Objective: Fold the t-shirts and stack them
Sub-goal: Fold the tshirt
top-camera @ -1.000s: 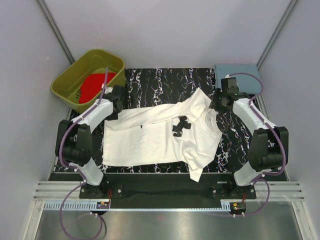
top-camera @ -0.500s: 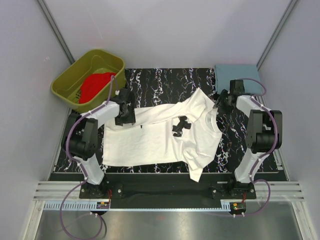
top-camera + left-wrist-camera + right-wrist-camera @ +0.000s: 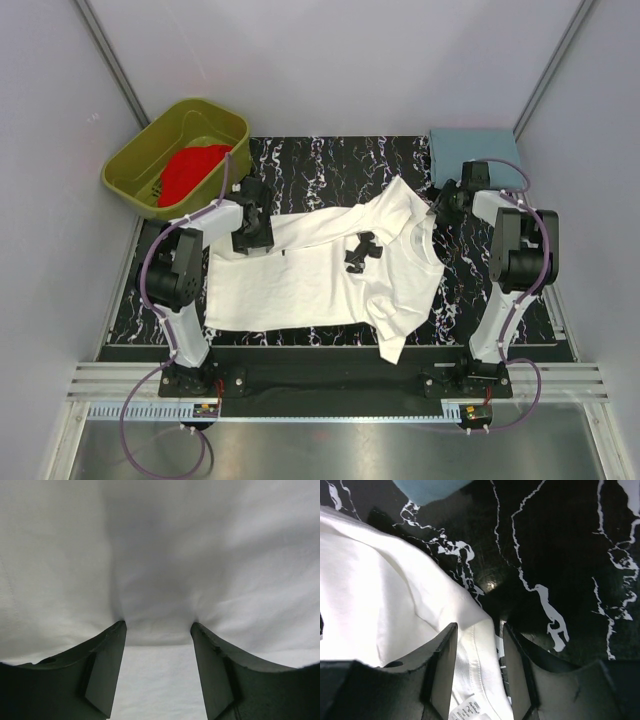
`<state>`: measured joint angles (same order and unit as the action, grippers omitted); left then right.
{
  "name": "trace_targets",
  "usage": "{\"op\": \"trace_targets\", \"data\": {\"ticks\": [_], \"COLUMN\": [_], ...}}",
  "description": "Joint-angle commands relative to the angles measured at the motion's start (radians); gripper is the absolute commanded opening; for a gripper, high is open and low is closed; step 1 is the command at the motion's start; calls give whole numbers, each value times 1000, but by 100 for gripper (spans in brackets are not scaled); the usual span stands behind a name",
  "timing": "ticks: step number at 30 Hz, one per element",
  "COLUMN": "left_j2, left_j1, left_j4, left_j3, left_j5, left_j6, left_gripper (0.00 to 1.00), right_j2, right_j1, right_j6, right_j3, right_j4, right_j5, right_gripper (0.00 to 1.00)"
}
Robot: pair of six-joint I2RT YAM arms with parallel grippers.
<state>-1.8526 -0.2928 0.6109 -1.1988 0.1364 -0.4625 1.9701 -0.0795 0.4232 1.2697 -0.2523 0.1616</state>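
A white t-shirt (image 3: 320,270) with a black chest mark (image 3: 362,250) lies spread on the black marbled mat (image 3: 330,160). A red t-shirt (image 3: 190,170) lies in the olive tub. My left gripper (image 3: 254,228) is open and pressed down on the shirt's far left edge. White cloth (image 3: 160,555) fills the left wrist view and bunches between the fingers (image 3: 107,665). My right gripper (image 3: 441,205) is open at the shirt's far right, by the collar. In the right wrist view the hemmed edge with its label (image 3: 475,680) lies between the fingers (image 3: 442,665).
The olive-green tub (image 3: 140,160) stands at the far left corner, on the mat. A pale blue pad (image 3: 475,150) lies at the far right corner and also shows in the right wrist view (image 3: 427,487). Grey walls close in on both sides.
My left gripper has moved right and down onto the shirt's far left edge. My right arm has folded in, with its gripper settling at the shirt's collar edge. The shirt has not shifted.
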Motion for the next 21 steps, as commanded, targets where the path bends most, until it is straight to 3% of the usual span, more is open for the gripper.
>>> {"op": "trace_targets", "data": {"ticks": [1, 3, 4, 5, 6, 9, 21], "left_j2": [-31, -37, -40, -42, -43, -45, -60], "left_j1": [12, 12, 12, 14, 14, 14, 20], "left_j4": [-10, -8, -4, -5, -5, 3, 6], "left_j3": [-7, -4, -2, -2, -1, -2, -27], "left_j5": [17, 22, 26, 26, 25, 40, 23], "left_j6": [-22, -22, -25, -27, -27, -36, -59], "left_gripper": [62, 62, 62, 62, 62, 63, 65], "right_j2": [16, 27, 32, 32, 30, 6, -108], "right_j1": [-6, -8, -8, -8, -12, -29, -69], "right_j6": [3, 8, 6, 6, 2, 6, 3], "right_j3": [23, 37, 49, 53, 54, 62, 20], "right_j4": [64, 41, 15, 15, -8, -79, -194], "right_j5": [61, 56, 38, 23, 12, -48, -257], "right_gripper": [48, 44, 34, 34, 18, 0, 0]}}
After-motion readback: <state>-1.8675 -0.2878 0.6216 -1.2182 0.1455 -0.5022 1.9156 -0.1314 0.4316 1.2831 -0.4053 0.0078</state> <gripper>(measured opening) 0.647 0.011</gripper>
